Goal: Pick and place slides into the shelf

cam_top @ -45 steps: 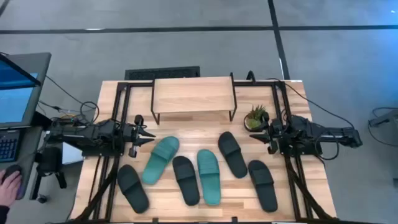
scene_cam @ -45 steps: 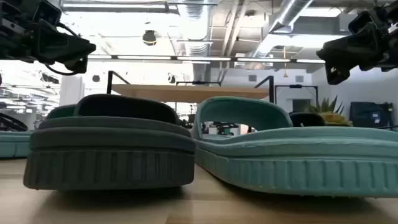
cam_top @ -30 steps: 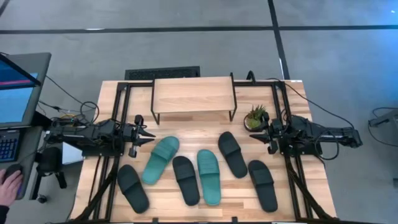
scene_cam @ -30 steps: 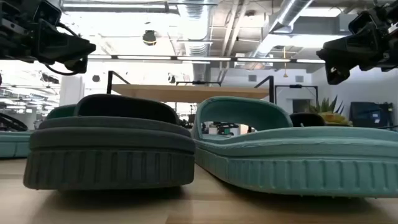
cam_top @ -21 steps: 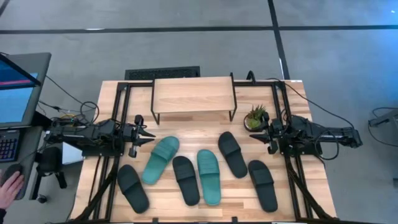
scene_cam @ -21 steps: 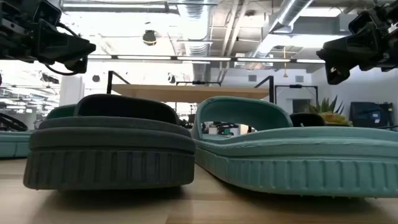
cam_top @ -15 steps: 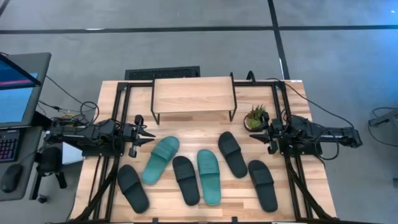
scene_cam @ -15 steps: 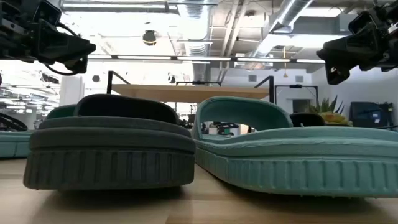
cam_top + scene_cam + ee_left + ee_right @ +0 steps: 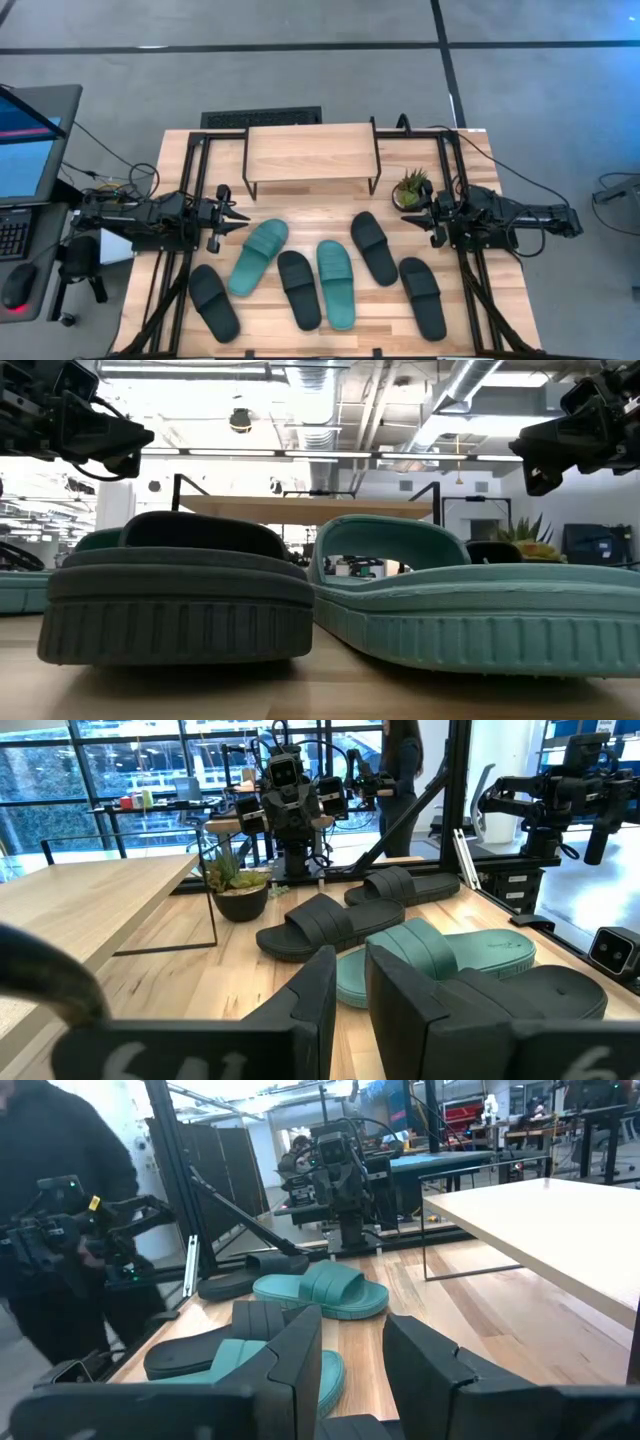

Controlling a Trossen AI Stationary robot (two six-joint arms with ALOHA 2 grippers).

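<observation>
From above, the shelf (image 9: pixel 312 153) is standing at the far middle of the table (image 9: pixel 480 330), nothing on its top board. Six slides are lying on the table in front of it: a black one (image 9: pixel 214 302) at the near left, a teal one (image 9: pixel 259 257) angled toward the shelf, a black one (image 9: pixel 299 289), a teal one (image 9: pixel 336 283), and two more black ones (image 9: pixel 374 247) (image 9: pixel 423 296) to the right. A potted plant (image 9: pixel 411 187) is sitting just beside the shelf's right legs. The left gripper (image 9: pixel 232 217) is hovering left of the shelf's front, its fingers spread narrowly, holding nothing. The right gripper (image 9: pixel 430 220) is hovering near the plant, also empty.

At table height, a black slide (image 9: pixel 180 600) and a teal one (image 9: pixel 470 610) are filling the foreground, with the shelf (image 9: pixel 300 507) behind them.

The left wrist view is showing its fingers (image 9: pixel 325 990) slightly parted over a teal slide (image 9: pixel 440 955), with the plant (image 9: pixel 238 885) beyond.

The right wrist view is showing its fingers (image 9: pixel 300 1355) moderately parted, a teal slide (image 9: pixel 320 1292) ahead, the shelf (image 9: pixel 540 1230) alongside.
</observation>
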